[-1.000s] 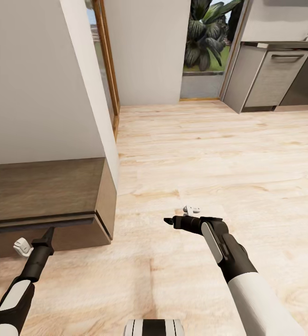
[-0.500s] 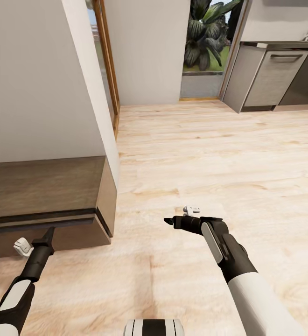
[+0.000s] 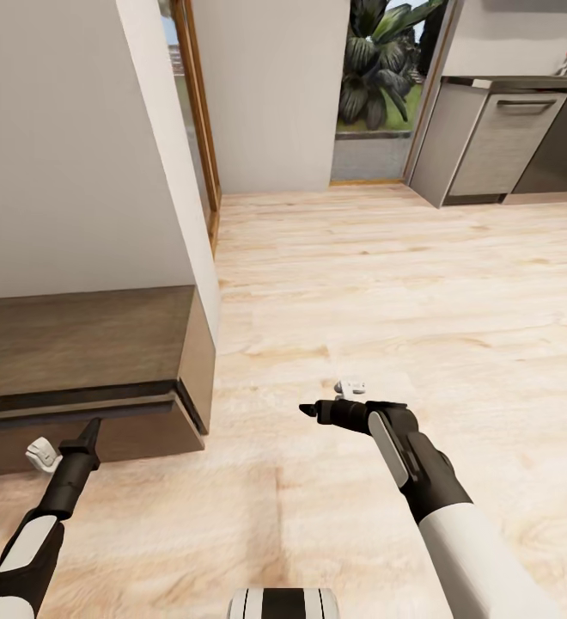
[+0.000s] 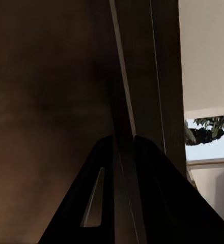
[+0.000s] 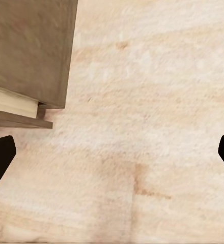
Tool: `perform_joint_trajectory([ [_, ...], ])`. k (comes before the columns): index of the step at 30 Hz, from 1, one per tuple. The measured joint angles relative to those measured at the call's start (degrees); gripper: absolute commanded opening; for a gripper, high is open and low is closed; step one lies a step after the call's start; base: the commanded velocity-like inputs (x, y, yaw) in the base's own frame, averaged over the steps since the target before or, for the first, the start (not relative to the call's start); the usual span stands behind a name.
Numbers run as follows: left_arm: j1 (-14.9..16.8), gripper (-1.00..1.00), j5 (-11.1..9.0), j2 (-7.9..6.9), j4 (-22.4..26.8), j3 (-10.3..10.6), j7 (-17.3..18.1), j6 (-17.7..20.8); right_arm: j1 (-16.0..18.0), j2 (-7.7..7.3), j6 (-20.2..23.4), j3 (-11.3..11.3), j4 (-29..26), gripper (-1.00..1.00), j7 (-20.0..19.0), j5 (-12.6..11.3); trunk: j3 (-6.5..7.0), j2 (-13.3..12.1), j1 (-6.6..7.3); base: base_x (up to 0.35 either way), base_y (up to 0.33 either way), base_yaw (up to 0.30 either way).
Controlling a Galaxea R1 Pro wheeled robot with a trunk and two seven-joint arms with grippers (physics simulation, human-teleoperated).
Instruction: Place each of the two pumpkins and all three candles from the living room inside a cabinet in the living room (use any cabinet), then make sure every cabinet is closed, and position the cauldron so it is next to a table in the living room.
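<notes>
So the cabinet (image 3: pixel 77 344) sits low against the wall on the robot's left, dark brown wood, with a thin dark gap running along between the upper front and the lower one. The left gripper (image 3: pixel 88 427) is right up at the lower front, fingers closed on its edge; in the left wrist view (image 4: pixel 123 147) the two fingers are nearly touching against the dark wood. The right gripper (image 3: pixel 311 411) hangs over the pale wood floor (image 3: pixel 387 284), well apart from the cabinet, and its fingers (image 5: pixel 1 152) are spread wide and empty. Grey kitchen cupboards (image 3: pixel 498 146) stand far back on the right.
</notes>
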State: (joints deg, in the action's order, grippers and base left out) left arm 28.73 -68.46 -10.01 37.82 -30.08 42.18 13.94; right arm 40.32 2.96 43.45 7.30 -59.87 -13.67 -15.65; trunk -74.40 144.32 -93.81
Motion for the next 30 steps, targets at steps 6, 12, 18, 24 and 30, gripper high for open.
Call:
perform_joint_trajectory([
  [6, 0.0, -1.0, 0.0, 0.01, -0.1, 0.0, 0.2, 0.0, -0.1, 0.01, -0.1, 0.0, 0.0, 1.0, 0.0, 0.0, 0.0, 0.0, 0.02, -0.042, 0.0, 0.0],
  [12, 0.0, -1.0, 0.0, -0.01, -0.4, 0.0, 0.7, 0.0, -0.1, 0.0, -0.1, 0.0, 0.0, 1.0, 0.0, 0.0, 0.0, 0.0, 0.02, -0.004, 0.0, 0.0],
  [18, 0.0, -1.0, 0.1, 0.01, 0.1, 0.1, 0.0, 0.0, -0.1, -0.01, -0.2, 0.0, 0.0, 1.0, 0.0, 0.0, 0.0, 0.0, 0.01, -0.048, 0.0, 0.0],
  [24, 0.0, -1.0, 0.2, 0.01, 0.1, 0.1, -0.1, 0.0, -0.1, -0.03, -0.2, 0.0, 0.0, 1.0, 0.0, 0.0, 0.0, 0.0, 0.01, -0.048, 0.0, 0.0],
  [30, 0.0, -1.0, 0.1, 0.02, 0.1, 0.2, 0.0, 0.0, -0.1, -0.03, -0.2, 0.0, 0.0, 1.0, 0.0, 0.0, 0.0, 0.0, 0.0, -0.069, 0.0, 0.0],
])
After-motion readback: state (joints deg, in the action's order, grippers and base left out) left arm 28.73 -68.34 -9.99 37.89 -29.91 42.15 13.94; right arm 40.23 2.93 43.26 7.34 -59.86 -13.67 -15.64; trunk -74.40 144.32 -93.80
